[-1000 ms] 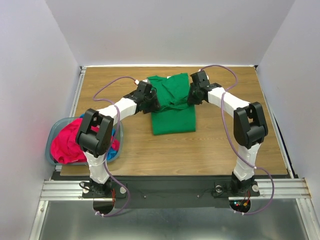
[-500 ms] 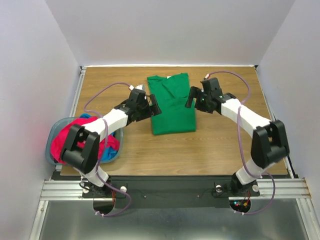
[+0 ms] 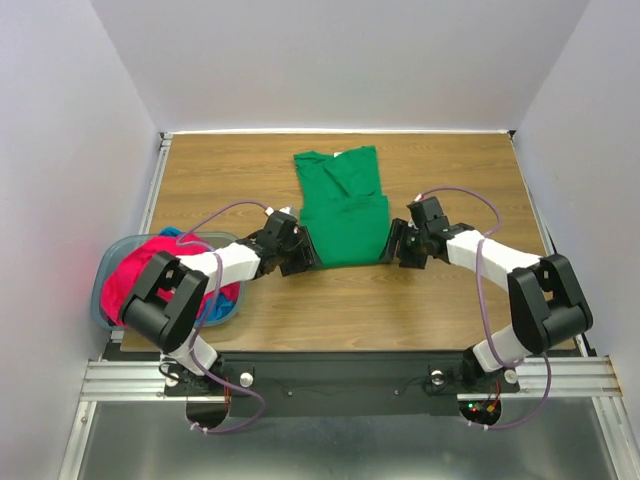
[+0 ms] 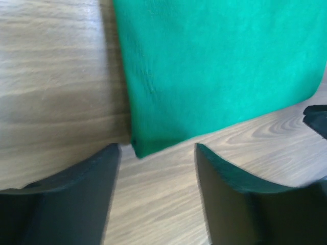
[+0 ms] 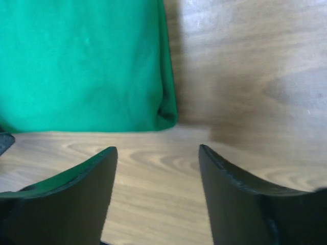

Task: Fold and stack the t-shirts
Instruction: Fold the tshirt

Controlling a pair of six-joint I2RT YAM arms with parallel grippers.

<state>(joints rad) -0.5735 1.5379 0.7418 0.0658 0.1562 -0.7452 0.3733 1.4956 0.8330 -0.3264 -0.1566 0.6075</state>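
Black fingers (image 4: 76,194) of the left gripper (image 4: 157,153) stand well apart with nothing between them. The right gripper (image 5: 157,150) matches it, wide and empty. Just ahead of each lies a near corner of the green shirt (image 3: 342,210), the left corner before the left gripper and the right corner before the right.

The shirt lies flat mid-table (image 3: 450,300) with its sleeves tucked in, so it forms a long narrow panel with the collar at the far end. I judge the side folds done and the hem already folded up once to mid-shirt: the near folded edge would still have to go up toward the collar. Further left, the basket (image 3: 100,300) at the near left edge holds the pink shirt (image 3: 135,285) and the blue shirt (image 3: 172,233), both crumpled. No stack exists yet; one shirt is partly folded and two are untouched.

Both arms reach forward low, with the grippers close to the wood on either side of the near folded edge. The forearms angle inward and mirror each other, while the elbows sit out toward the table's sides above the bases.
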